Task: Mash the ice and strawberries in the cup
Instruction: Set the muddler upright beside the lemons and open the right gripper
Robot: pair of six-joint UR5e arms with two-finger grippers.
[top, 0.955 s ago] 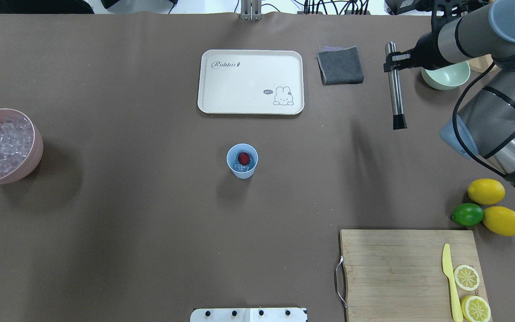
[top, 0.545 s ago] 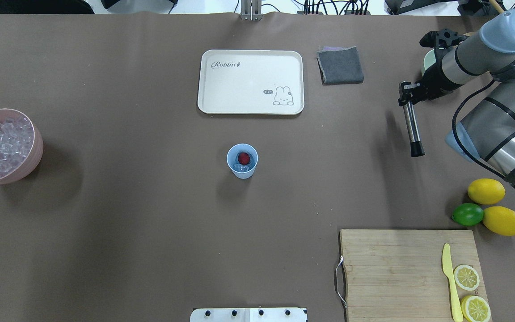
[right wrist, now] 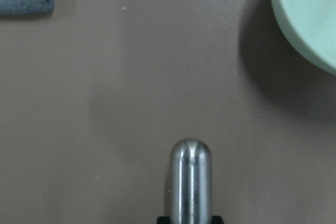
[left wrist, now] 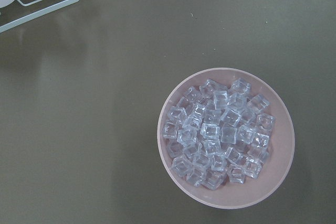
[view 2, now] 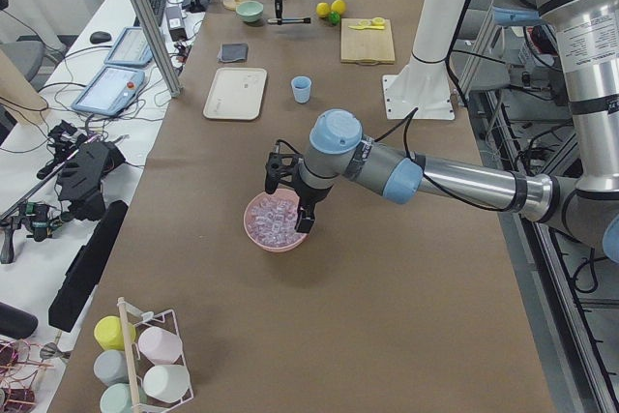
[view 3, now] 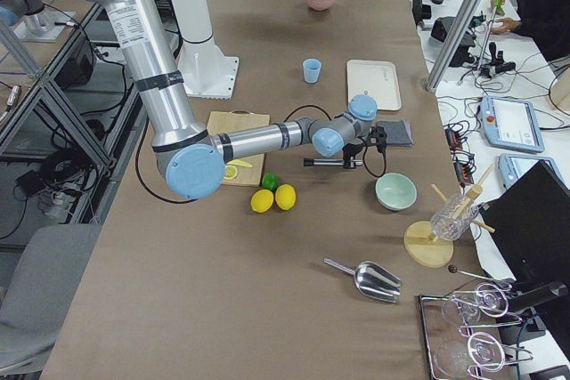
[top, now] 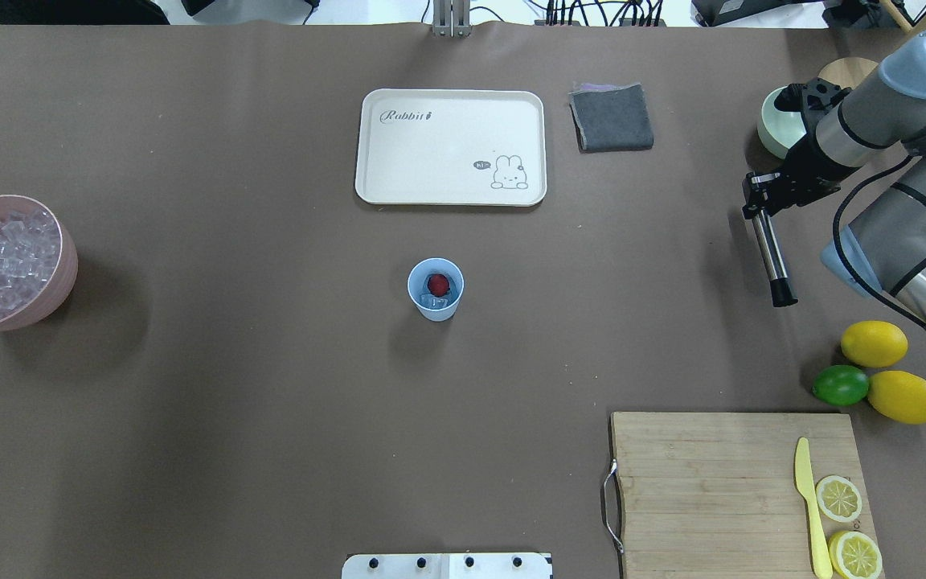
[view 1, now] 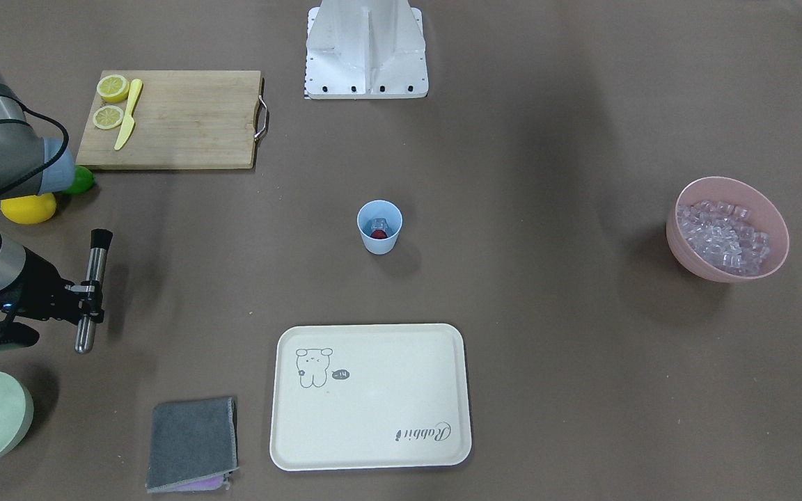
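The light-blue cup (top: 435, 291) stands mid-table, also in the front-facing view (view 1: 379, 227). Inside it lie a red strawberry (top: 438, 284) and some clear ice (top: 431, 302). My right gripper (top: 756, 193) is at the far right, well away from the cup. It is shut on a steel muddler (top: 770, 253) with a black tip, held level above the table; the rod's round end shows in the right wrist view (right wrist: 190, 182). My left gripper (view 2: 290, 202) hovers over the pink bowl (top: 67, 269) full of ice cubes (left wrist: 218, 137). It is wide open.
A cream tray (top: 431, 153) and a grey cloth (top: 612, 117) lie at the back. A pale green bowl (top: 772, 137) sits behind the right gripper. Two lemons (top: 873, 343) and a lime (top: 841, 385) lie right, by a cutting board (top: 712, 482) with a yellow knife (top: 809, 503).
My right arm has carried the muddler to the right and toward the robot's side, from beside the grey cloth to nearer the lemons. The cup and bowls have not moved.
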